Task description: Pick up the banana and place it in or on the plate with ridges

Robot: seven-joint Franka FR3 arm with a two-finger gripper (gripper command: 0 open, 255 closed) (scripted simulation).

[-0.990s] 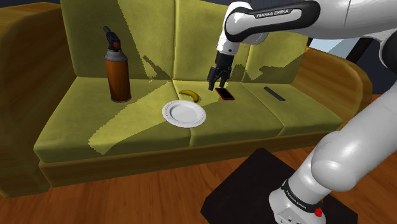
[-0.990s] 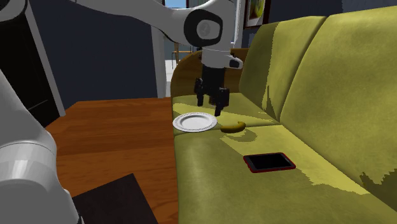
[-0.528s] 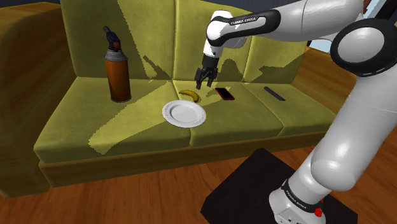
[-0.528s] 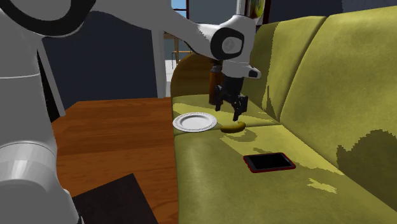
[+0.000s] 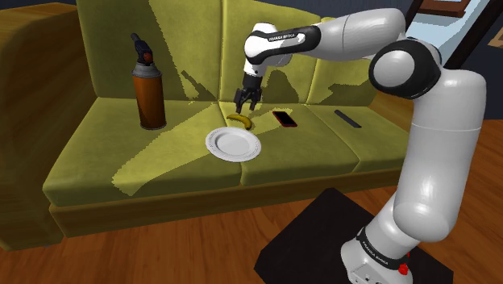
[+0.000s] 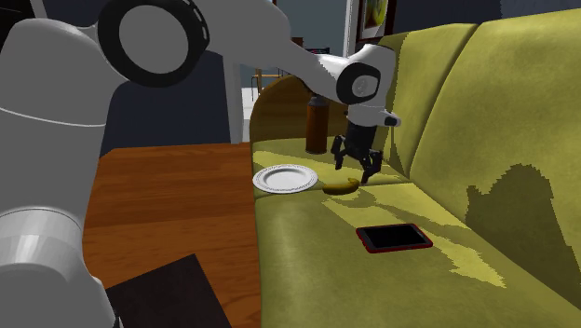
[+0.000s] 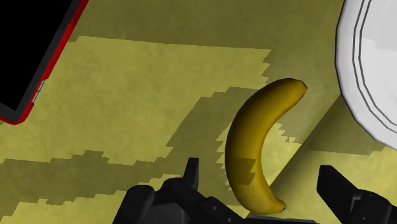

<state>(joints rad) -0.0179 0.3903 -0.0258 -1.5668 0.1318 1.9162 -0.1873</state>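
Observation:
A yellow banana [image 5: 239, 120] lies on the olive sofa seat, just behind a white ridged plate [image 5: 233, 144]. My black gripper [image 5: 243, 104] hangs open directly over the banana, a little above it. In the wrist view the banana [image 7: 257, 149] lies between the two spread fingertips [image 7: 191, 170], which do not touch it, and the plate's rim [image 7: 372, 70] sits just off the banana's far tip. From the second exterior view the gripper [image 6: 357, 170] hovers over the banana [image 6: 341, 185], with the plate [image 6: 285, 178] beside it near the seat's front edge.
A red-edged black phone [image 5: 284, 119] lies on the seat to the shoulder view's right of the banana, with a dark remote [image 5: 347, 119] farther right. A tall brown canister [image 5: 149, 85] stands on the left cushion. The sofa's backrest [image 5: 193, 48] rises close behind the gripper.
The arm has swung to the shoulder view's left, from above the phone to above the banana, and come lower. The fingers have stayed open and nothing on the sofa has moved.

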